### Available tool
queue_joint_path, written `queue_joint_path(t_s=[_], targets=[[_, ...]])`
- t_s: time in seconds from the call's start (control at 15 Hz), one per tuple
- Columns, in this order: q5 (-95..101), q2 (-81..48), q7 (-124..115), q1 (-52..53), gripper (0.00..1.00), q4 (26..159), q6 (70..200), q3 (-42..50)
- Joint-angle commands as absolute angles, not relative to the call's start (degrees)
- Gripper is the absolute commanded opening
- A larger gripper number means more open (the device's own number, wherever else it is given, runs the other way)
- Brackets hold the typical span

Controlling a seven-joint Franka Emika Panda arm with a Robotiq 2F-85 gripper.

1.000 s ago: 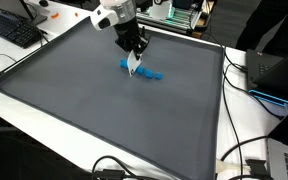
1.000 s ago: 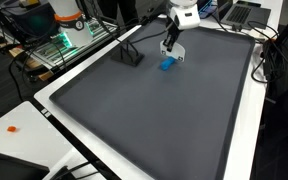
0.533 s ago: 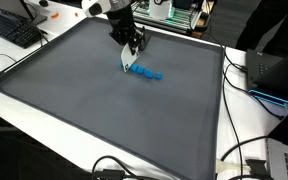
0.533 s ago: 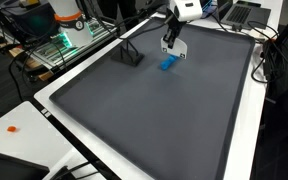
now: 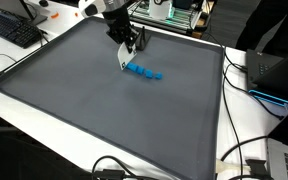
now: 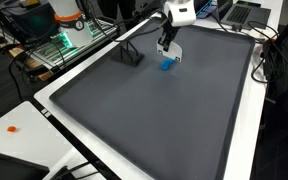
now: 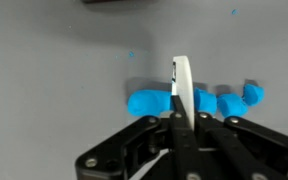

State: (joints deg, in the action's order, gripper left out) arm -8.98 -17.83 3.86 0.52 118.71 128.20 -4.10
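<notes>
A row of small blue pieces lies on the dark grey mat, toward its far side; it also shows as blue pieces and blue pieces. My gripper is shut on a thin white blade that points down at the row. In the wrist view the blade stands between the largest blue lump and the smaller pieces to its right. In both exterior views the gripper hangs just above the blue row, with the white blade at the row's end.
A black stand sits on the mat close to the blue pieces. A keyboard lies beyond the mat's corner, and cables and electronics crowd the mat's edges. An orange bit lies on the white tabletop.
The gripper with the white blade has shifted a short way along the blue row toward its end. The blue pieces have stayed in place.
</notes>
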Motion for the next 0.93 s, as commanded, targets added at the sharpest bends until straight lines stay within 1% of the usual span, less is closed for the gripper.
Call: queue_joint_path(t_s=[0.0,0.87], targets=[[-9.73,-18.55,5.67,0.22,0.01,119.86,128.45,-4.14],[-9.19,-22.36,5.90,1.08,0.01,119.82,130.39,-4.73]])
